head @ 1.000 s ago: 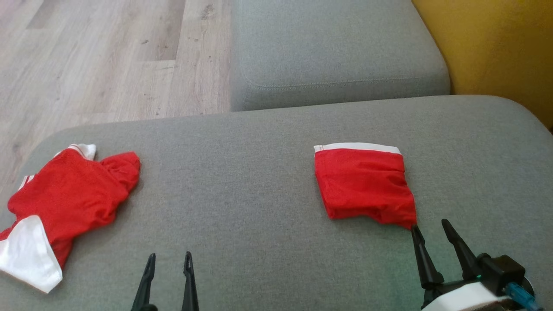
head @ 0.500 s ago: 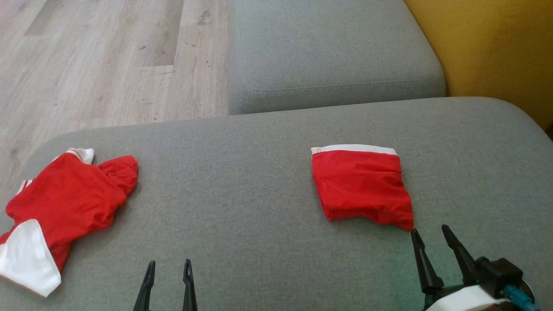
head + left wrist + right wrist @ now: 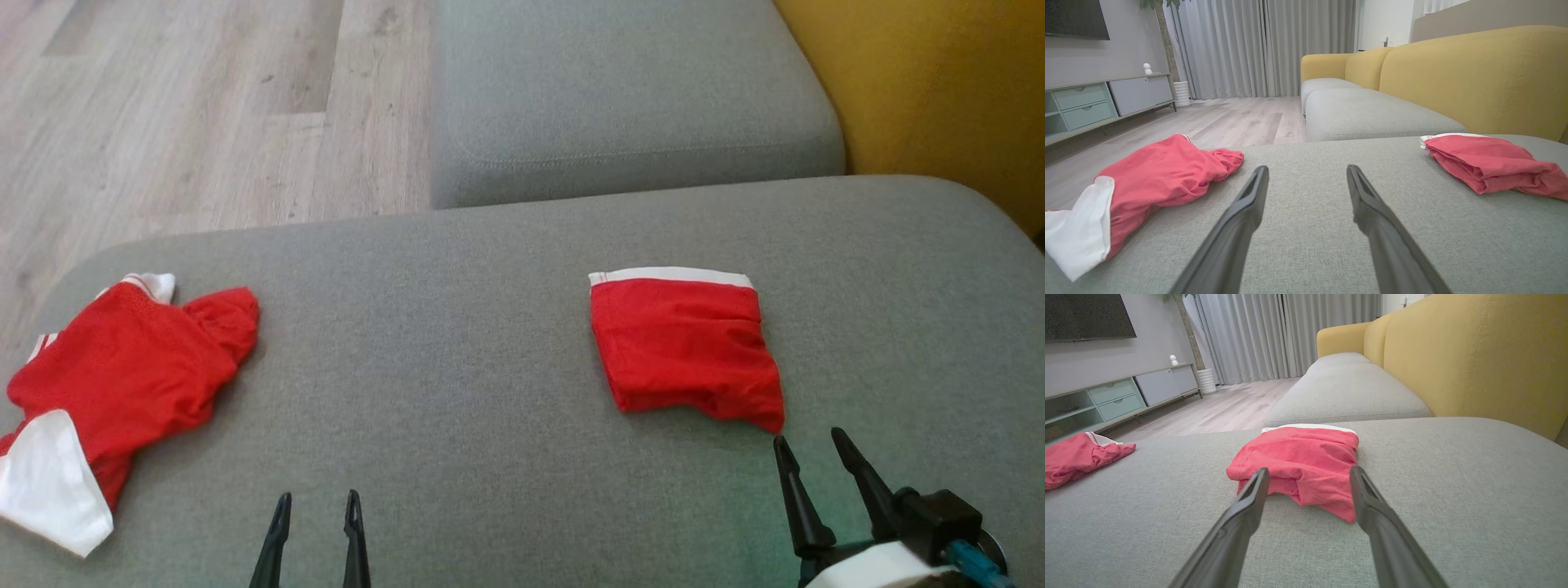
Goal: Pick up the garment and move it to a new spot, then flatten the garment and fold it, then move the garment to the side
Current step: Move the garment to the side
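Red crumpled garment (image 3: 122,384) — far left of the grey sofa cushion (image 3: 457,367), unheld; folded red garment (image 3: 682,347) lies right, just beyond my right gripper (image 3: 808,435). Both grippers' fingers spread, empty. I'd send the left gripper (image 3: 318,495) low, pinching an edge — not the bunched middle.

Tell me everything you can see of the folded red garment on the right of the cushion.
The folded garment is red, thin mesh-like cloth with a white band along its far edge. It lies flat as a roughly square, layered stack, lightly wrinkled, its near edge uneven with one corner poking toward the robot. It rests on the grey sofa cushion, right of centre. The open right gripper points at that corner, very close; contact cannot be told.
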